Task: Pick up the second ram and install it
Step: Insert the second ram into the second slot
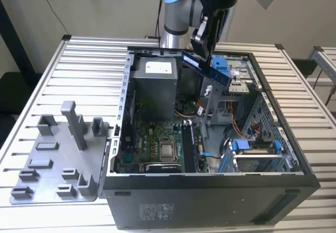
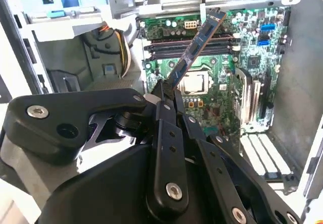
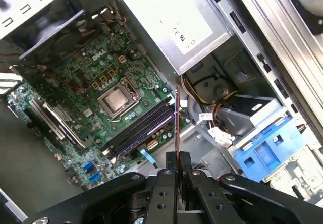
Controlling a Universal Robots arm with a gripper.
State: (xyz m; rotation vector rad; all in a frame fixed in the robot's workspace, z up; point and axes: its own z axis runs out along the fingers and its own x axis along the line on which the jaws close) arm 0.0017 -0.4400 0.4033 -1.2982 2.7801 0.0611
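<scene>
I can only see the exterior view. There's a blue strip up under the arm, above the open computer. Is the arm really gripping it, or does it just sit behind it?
Observer: It is gripped. In the second wrist view the gripper is shut on one end of the second ram, and the rest juts out toward the motherboard.
Visitor: Where would it plug in?
Observer: In the first wrist view, long black memory slots lie side by side next to the processor socket.
Visitor: Is it in one yet?
Observer: No. In the first wrist view the stick shows edge-on as a thin line, with the slots well beyond it.
</scene>
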